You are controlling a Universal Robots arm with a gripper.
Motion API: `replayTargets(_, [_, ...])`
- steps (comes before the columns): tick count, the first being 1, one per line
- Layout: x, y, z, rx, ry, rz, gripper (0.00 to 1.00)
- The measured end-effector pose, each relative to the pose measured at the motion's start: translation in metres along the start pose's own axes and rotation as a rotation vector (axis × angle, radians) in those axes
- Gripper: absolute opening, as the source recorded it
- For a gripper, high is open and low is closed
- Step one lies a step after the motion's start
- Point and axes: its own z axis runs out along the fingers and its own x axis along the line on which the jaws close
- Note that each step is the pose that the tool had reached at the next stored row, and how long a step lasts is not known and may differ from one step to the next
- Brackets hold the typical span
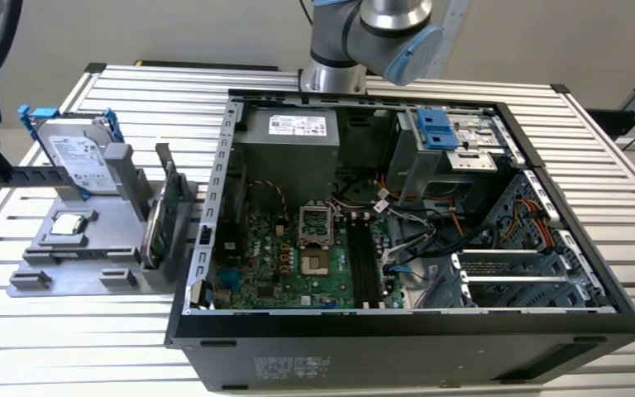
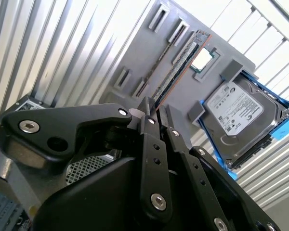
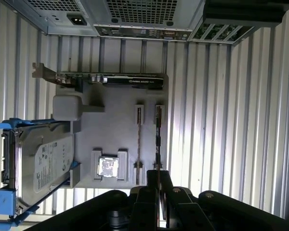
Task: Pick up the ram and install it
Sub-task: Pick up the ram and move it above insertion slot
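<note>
The ram (image 3: 158,137) is held up above the grey holder (image 3: 120,130), gripped at one end in the closed pincer (image 3: 159,175). The likely trouble is that a grip at one end could let the ram tilt, spoiling its seating in the motherboard's sockets (image 1: 364,256)

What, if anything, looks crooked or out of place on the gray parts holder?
Nothing stands out. The other ram stick stands on edge, straight along the gray holder, and the hard drive and the chip sit in their own seats.
</note>
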Motion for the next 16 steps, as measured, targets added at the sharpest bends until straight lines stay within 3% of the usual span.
replayTargets(16, [-0.0001, 0.0003, -0.0079, -0.0001, 0.0001, 0.000, 0.00])
